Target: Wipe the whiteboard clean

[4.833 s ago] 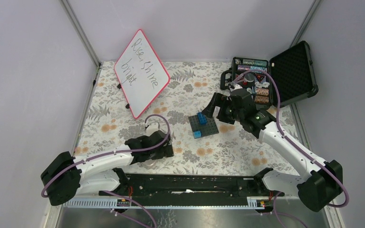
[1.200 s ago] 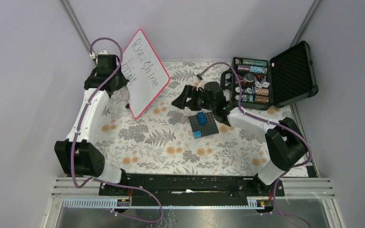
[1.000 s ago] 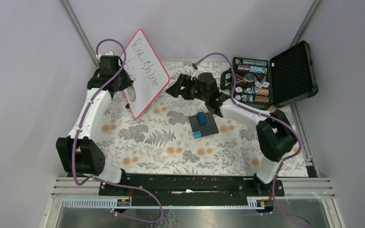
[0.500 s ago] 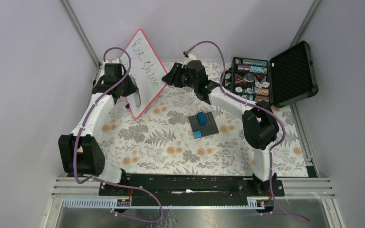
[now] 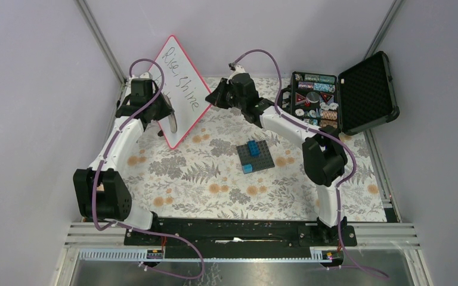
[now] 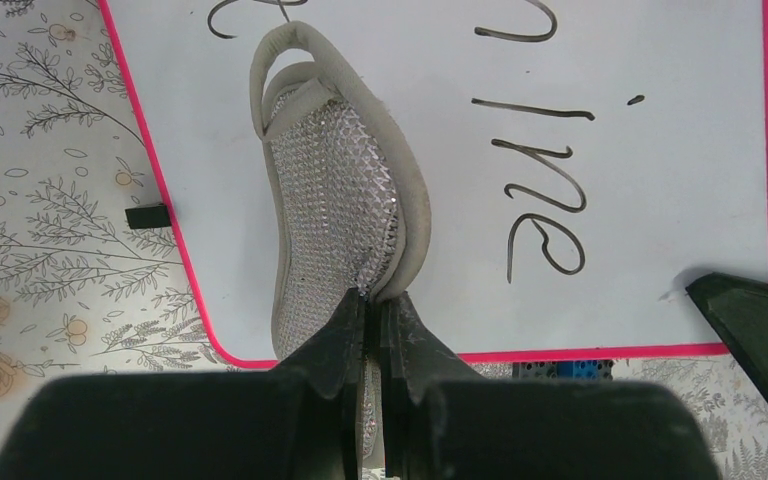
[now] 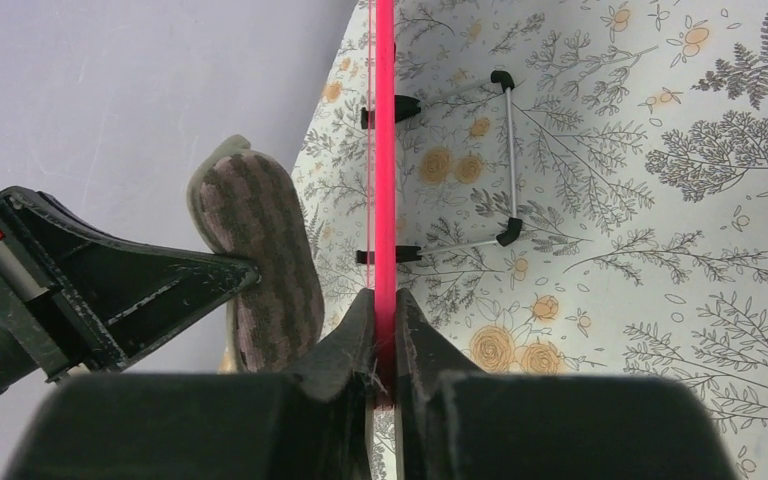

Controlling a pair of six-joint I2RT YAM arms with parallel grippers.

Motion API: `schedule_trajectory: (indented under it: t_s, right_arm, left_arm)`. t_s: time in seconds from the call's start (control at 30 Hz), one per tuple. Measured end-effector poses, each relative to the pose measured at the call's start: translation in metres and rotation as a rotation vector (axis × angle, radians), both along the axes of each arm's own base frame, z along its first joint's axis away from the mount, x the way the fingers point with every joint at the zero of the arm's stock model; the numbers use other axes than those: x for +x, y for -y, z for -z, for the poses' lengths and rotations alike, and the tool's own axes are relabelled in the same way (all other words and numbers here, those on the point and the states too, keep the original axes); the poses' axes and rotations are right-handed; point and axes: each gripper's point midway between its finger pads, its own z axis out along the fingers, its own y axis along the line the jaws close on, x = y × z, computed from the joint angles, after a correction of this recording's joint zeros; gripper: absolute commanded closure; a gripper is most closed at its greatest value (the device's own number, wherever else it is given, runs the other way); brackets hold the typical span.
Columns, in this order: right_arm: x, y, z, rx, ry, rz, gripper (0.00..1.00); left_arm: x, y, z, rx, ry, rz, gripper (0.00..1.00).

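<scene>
The whiteboard [image 5: 185,89], white with a pink frame and black handwriting, stands tilted on its wire stand at the back left. My left gripper [image 5: 167,117] is shut on a grey mesh wiping pad [image 6: 335,200]. The pad lies against the whiteboard [image 6: 660,200] at its lower left, left of the letters "ine". My right gripper [image 5: 212,99] is shut on the board's right edge. In the right wrist view the pink frame [image 7: 384,150] runs edge-on between the right gripper's [image 7: 384,300] jaws, with the pad [image 7: 260,260] on the board's far side.
An open black case [image 5: 364,89] with poker chips stands at the back right. A dark baseplate [image 5: 254,156] with blue bricks lies mid-table. The board's wire stand [image 7: 508,160] rests on the floral cloth behind it. Walls close in at the back and left.
My right gripper swung left from above the baseplate to the board's right edge and shut on it. The left gripper carried the pad onto the board's face.
</scene>
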Motion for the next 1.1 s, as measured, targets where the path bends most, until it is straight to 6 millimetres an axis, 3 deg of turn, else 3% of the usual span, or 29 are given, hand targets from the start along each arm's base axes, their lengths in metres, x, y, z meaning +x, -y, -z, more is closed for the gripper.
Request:
schedule_trajectory:
  t_s: [0.2,0.43,0.53,0.6,0.63,0.7,0.77,0.97,1.1]
  right_arm:
    - [-0.004,-0.006,-0.008,-0.022,0.002,0.012,1.00]
    - [-0.005,-0.007,-0.010,-0.040,0.005,0.023,1.00]
    - [-0.004,-0.009,-0.011,-0.045,0.003,0.021,0.99]
    - [-0.004,-0.009,-0.011,-0.048,0.003,0.024,0.89]
    - [-0.004,-0.009,-0.010,-0.051,0.004,0.024,0.89]
    - [-0.004,-0.009,-0.011,-0.053,0.007,0.023,1.00]
    - [-0.004,-0.009,-0.010,-0.058,0.008,0.024,1.00]
    - [-0.004,-0.008,-0.009,-0.060,0.004,0.024,1.00]
    - [-0.004,-0.008,-0.010,-0.053,0.004,0.022,1.00]
  left_arm:
    - [0.007,0.001,0.000,-0.026,-0.056,-0.041,1.00]
    - [0.051,0.011,-0.019,-0.073,-0.087,-0.054,1.00]
    - [0.060,0.017,-0.011,-0.071,-0.120,-0.038,1.00]
    - [0.058,0.022,0.002,-0.063,-0.159,-0.021,1.00]
    - [0.055,0.026,0.010,-0.061,-0.188,-0.002,1.00]
    - [0.052,0.037,0.020,-0.070,-0.215,0.049,1.00]
    - [0.051,0.046,0.024,-0.087,-0.211,0.094,1.00]
    - [0.047,0.055,0.022,-0.187,-0.117,0.181,1.00]
    - [0.042,0.073,0.006,-0.278,-0.044,0.259,1.00]
